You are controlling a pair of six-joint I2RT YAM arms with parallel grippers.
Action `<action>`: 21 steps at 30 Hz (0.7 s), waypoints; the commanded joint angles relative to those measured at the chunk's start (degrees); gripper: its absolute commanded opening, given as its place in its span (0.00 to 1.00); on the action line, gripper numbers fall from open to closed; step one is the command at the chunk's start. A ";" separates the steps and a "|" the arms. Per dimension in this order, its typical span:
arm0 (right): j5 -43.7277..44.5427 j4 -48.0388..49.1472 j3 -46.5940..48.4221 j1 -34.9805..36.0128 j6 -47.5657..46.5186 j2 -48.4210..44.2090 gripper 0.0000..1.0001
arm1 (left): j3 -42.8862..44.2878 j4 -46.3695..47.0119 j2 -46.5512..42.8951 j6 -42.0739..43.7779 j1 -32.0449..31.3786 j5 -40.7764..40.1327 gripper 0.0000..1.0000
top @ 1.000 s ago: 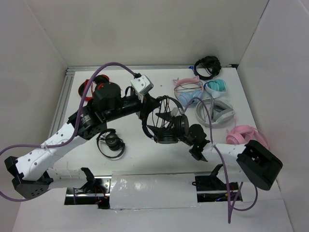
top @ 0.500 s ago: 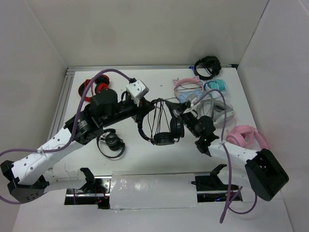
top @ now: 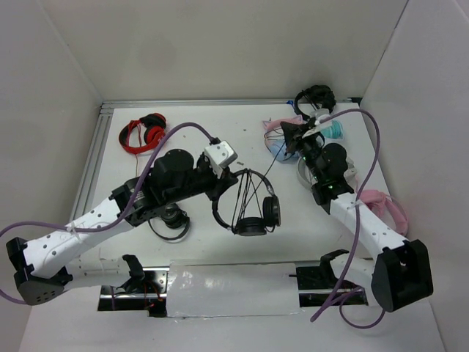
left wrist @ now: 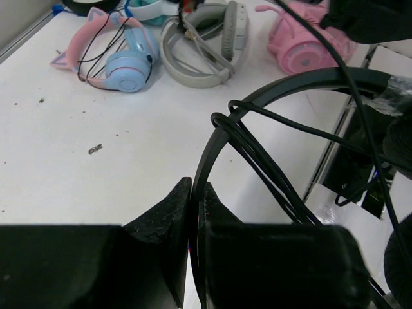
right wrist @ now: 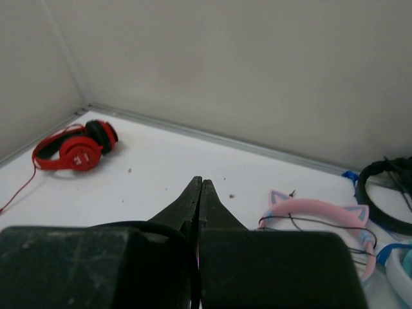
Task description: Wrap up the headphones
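One pair headphones [top: 250, 224], headband clamped in left gripper [left wrist: 196, 190]; right gripper [right wrist: 201, 187] clenched shut; one red pair [top: 143, 134] well apart.

The headphones [top: 250, 225] are black. On the white tabletop [top: 192, 129] lie a red-and-black pair [top: 150, 135], a pink-and-blue cat-eared pair [left wrist: 125, 64], a grey pair [left wrist: 225, 32] and a pink pair [left wrist: 302, 51]. The left claw [left wrist: 193, 193] and right claw [right wrist: 201, 187] are black.
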 commanded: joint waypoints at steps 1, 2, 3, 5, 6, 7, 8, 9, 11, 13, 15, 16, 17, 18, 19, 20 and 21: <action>-3.84 -4.51 2.48 -1.04 0.27 2.69 0.00 | 1.20 3.93 -2.42 -0.42 -3.01 0.86 0.00; -5.16 -5.12 3.09 -0.95 0.10 3.39 0.00 | 1.02 4.19 -2.60 0.28 -3.37 0.86 0.00; -7.87 -6.00 4.23 -0.69 -0.25 5.05 0.00 | 1.11 4.11 -2.42 0.72 -3.81 1.56 0.00; -10.52 -7.06 5.55 -0.25 -1.22 7.78 0.00 | 1.37 3.93 -1.99 1.34 -4.17 4.98 0.00; -10.88 -6.54 6.26 0.62 -1.66 8.49 0.00 | 1.72 3.67 -1.81 1.34 -4.60 5.95 0.00; -11.14 -6.71 6.87 0.80 -2.19 9.19 0.00 | 1.90 2.89 -1.02 1.34 -4.78 6.75 0.00; -11.41 -6.88 7.49 1.15 -2.63 10.42 0.00 | 1.98 2.79 -0.84 1.17 -4.96 8.06 0.00; -11.15 -7.06 8.80 1.33 -2.72 10.69 0.00 | 1.81 2.79 -0.49 0.90 -5.13 8.77 0.00; -10.27 -8.02 10.39 1.86 -2.72 10.44 0.00 | 0.76 2.35 0.65 0.12 -5.31 9.22 0.00; -10.27 -10.13 12.67 2.21 -5.09 9.56 0.00 | -0.56 2.44 1.27 -1.72 -5.84 8.08 0.00; -11.14 -14.24 15.82 2.21 -6.22 8.94 0.00 | -4.67 4.53 0.05 -2.09 -6.89 8.68 0.00; -11.32 -15.49 16.89 2.21 -6.58 9.02 0.00 | -5.91 6.29 -0.83 -1.91 -7.24 9.56 0.00; -11.58 -16.80 17.85 2.21 -6.85 9.29 0.00 | -6.45 7.96 -1.19 -1.83 -7.42 10.26 0.00; -11.85 -18.38 18.99 2.30 -7.02 9.55 0.00 | -6.54 8.67 -1.71 -2.00 -7.77 10.53 0.00; -12.46 -18.57 19.09 2.21 -7.46 9.90 0.00 | -6.37 8.50 -2.15 -2.09 -7.95 10.45 0.00; -12.55 -18.58 19.09 2.13 -7.46 10.34 0.00 | -6.36 8.33 -2.33 -2.09 -8.12 10.36 0.00; -13.07 -18.58 19.09 2.21 -7.46 10.78 0.00 | -6.54 8.50 -2.42 -1.74 -8.21 10.70 0.00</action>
